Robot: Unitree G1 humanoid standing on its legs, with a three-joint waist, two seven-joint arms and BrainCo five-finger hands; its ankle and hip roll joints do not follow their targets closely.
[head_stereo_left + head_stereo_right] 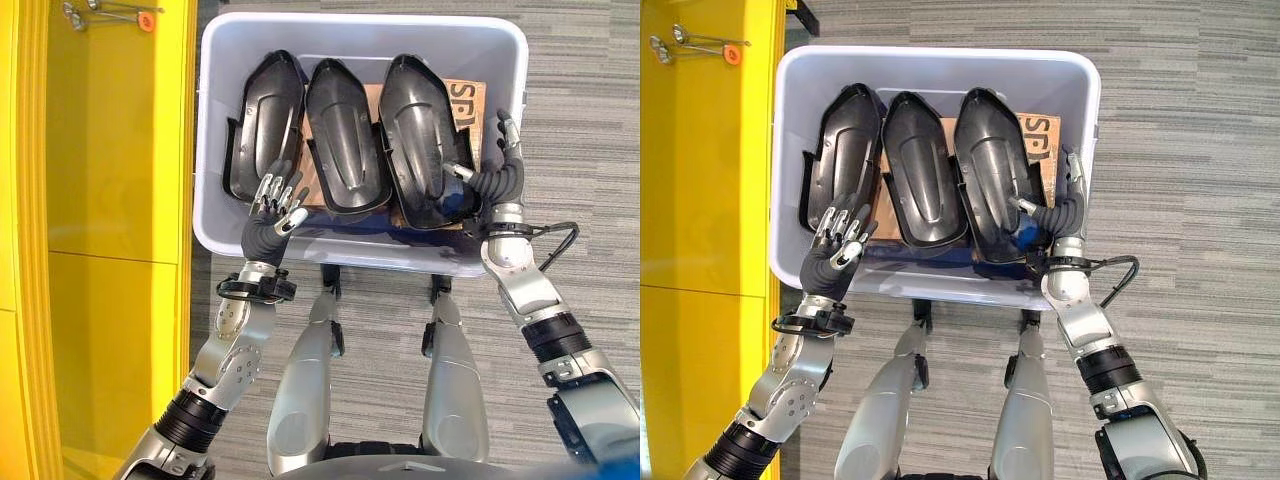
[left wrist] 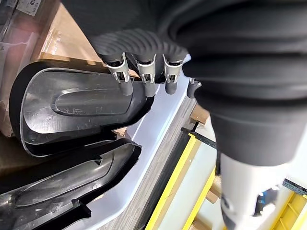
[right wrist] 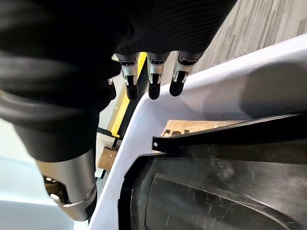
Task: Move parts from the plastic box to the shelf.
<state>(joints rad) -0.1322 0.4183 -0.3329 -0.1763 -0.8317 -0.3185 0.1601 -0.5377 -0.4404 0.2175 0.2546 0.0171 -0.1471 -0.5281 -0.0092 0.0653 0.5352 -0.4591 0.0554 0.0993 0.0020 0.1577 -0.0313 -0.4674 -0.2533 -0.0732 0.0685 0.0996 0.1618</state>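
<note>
Fingers relaxed on both: left hand (image 1: 275,205) and right hand (image 1: 503,160) inside plastic box (image 1: 222,120), nothing grasped. Next we'd grasp a black part (image 1: 340,135) for shelf (image 1: 100,150).

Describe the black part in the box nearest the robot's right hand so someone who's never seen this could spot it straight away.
Find the grey plastic box on the floor beside the yellow shelf. Three black shell-shaped parts lie side by side inside it. The one meant is the rightmost part, next to the right hand; it alone lies beside the printing on the brown cardboard.
</note>
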